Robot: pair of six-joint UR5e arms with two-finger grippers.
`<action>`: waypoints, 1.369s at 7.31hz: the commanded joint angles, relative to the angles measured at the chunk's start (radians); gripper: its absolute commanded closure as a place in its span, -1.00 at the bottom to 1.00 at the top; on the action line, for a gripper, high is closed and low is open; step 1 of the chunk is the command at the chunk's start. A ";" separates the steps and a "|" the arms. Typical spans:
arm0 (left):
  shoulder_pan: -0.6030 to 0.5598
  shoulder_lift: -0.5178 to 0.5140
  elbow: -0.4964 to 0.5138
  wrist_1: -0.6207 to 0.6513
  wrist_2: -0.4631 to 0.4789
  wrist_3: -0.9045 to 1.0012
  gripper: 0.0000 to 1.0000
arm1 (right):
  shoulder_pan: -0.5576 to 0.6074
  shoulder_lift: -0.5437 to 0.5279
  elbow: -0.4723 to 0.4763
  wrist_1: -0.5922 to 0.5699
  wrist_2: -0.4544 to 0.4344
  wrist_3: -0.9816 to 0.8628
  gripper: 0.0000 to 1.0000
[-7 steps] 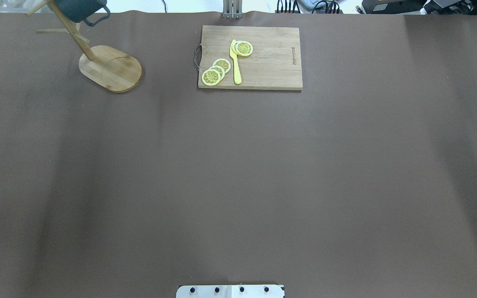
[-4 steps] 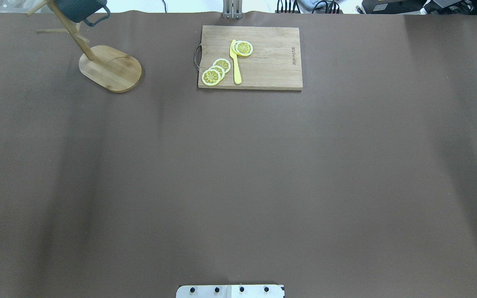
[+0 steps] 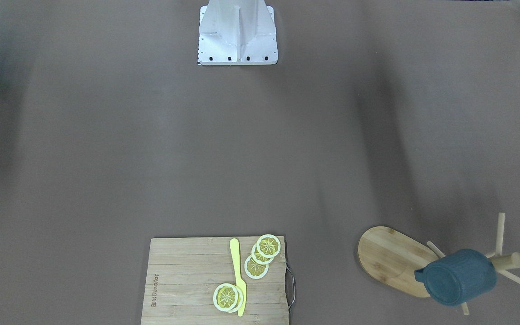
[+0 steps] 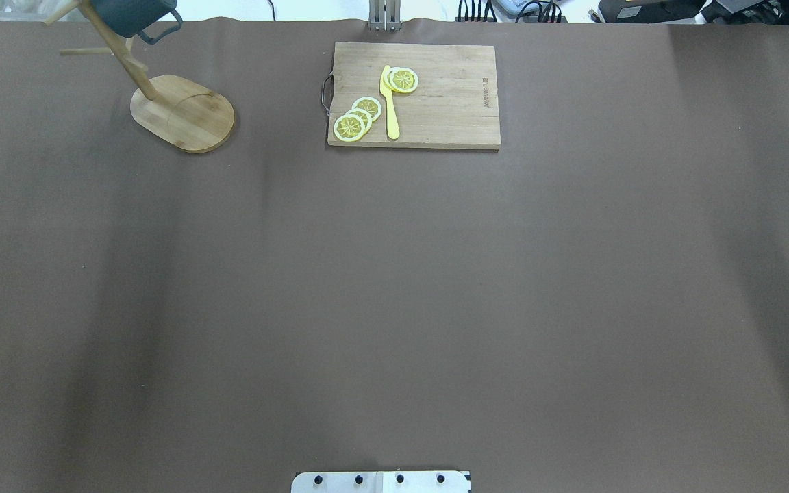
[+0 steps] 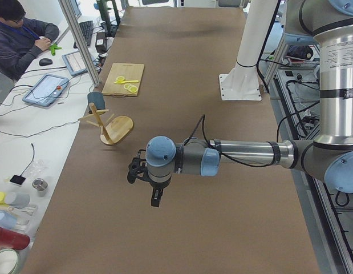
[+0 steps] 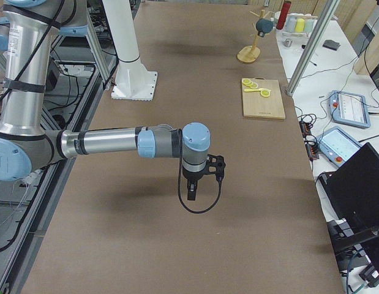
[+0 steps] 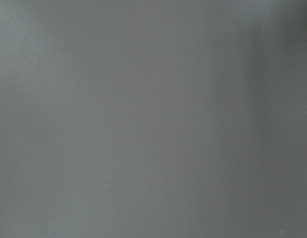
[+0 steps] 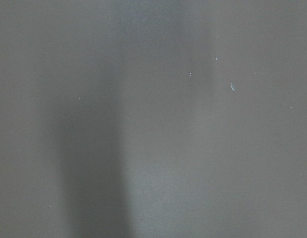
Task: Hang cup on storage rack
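Tools come first, nearest the robot. The left tool (image 5: 156, 197) hangs pointing down over bare table (image 4: 394, 308), on an arm stretched out level, and the right tool (image 6: 190, 191) hangs the same way on the other side. Only the side views show them, and each wrist camera sees nothing but brown covering, so I cannot tell how far either one is parted. Neither has the cup, and both are well apart from the rack. I judge that spacing deliberate, since nothing there can knock what hangs on it.

Farther out, toward the middle of the far edge, lies a cutting board (image 4: 435, 103). A yellow knife (image 4: 390, 109) and lemon slices (image 4: 350, 127) rest on it. It plays no part in the task and sits well apart from the rack.

Farthest, at the far corner on the robot's left, stands the storage rack (image 4: 185, 116). Its flat oval base rests on the table and its post rises from one end of that base. The cup (image 3: 461, 276) hangs high on it, close against the post and tilted, clear of the table, with nothing else supporting it. Its handle sticks out toward the base side. Whether a peg passes through the handle or runs up inside the cup is not clear from these views. The broad base is probably what keeps the rack steady under that off-centre load. By my reading the hanging is done, with nothing left but to keep the arms away.
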 commanded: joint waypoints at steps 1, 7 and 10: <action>0.000 0.000 -0.001 -0.001 0.000 0.000 -0.98 | 0.000 -0.007 0.005 0.000 0.014 0.001 -1.00; 0.001 0.000 -0.018 -0.002 0.000 0.000 -0.98 | 0.000 -0.007 0.005 0.000 0.013 0.002 -1.00; 0.001 0.000 -0.018 -0.002 0.000 0.000 -0.98 | 0.000 -0.007 0.005 0.000 0.013 0.002 -1.00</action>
